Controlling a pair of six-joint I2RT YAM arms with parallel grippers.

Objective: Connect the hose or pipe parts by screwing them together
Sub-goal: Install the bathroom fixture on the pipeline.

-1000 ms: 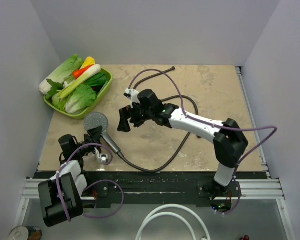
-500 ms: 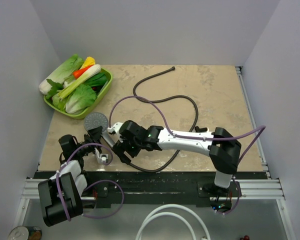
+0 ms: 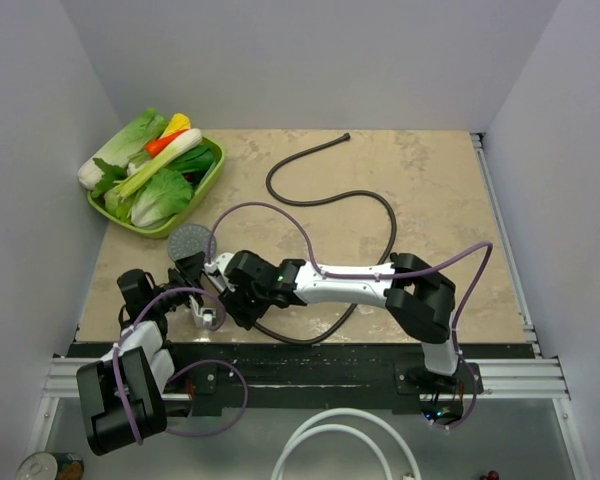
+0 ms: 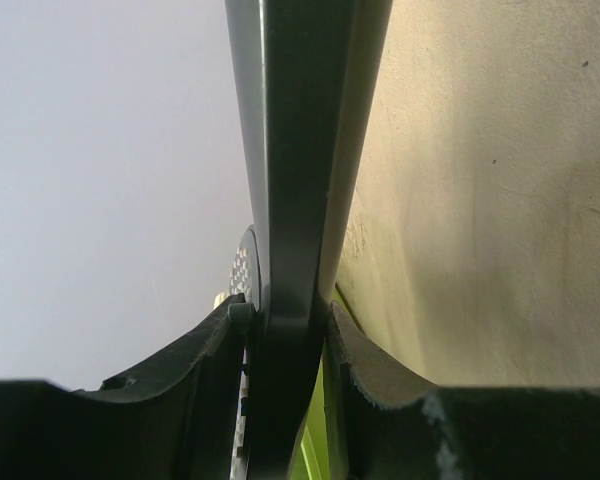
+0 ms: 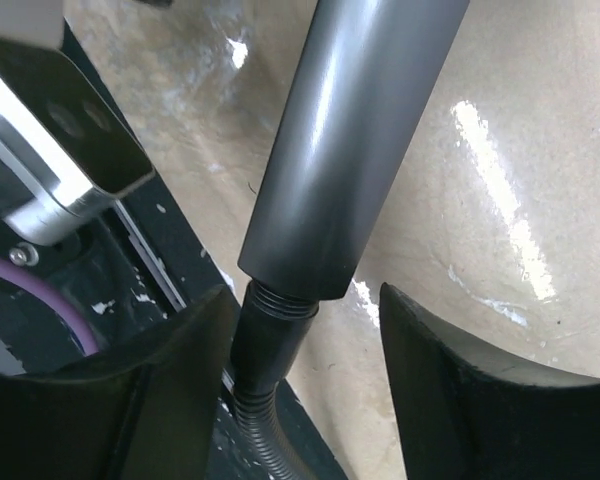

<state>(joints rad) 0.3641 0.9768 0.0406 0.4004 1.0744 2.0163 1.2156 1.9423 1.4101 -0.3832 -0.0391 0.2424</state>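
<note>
My left gripper is shut on the grey handle of the shower head. The round grey shower-head disc lies just beyond its fingers. The dark-brown hose runs from the handle's end in a wide loop over the table. Its free end lies at the far edge. My right gripper straddles the hose's end nut, where the nut meets the handle. Its jaws are open. The left finger is close against the nut and the right finger stands clear of it.
A green basket of vegetables stands at the far left of the table. The table's dark front rail runs just below both grippers. A thick white tube loops below the rail, and a can sits at the bottom left.
My right arm has swung from the middle of the table to the near left, down onto the hose joint. Its jaws have narrowed. The left gripper has kept still on the handle.
</note>
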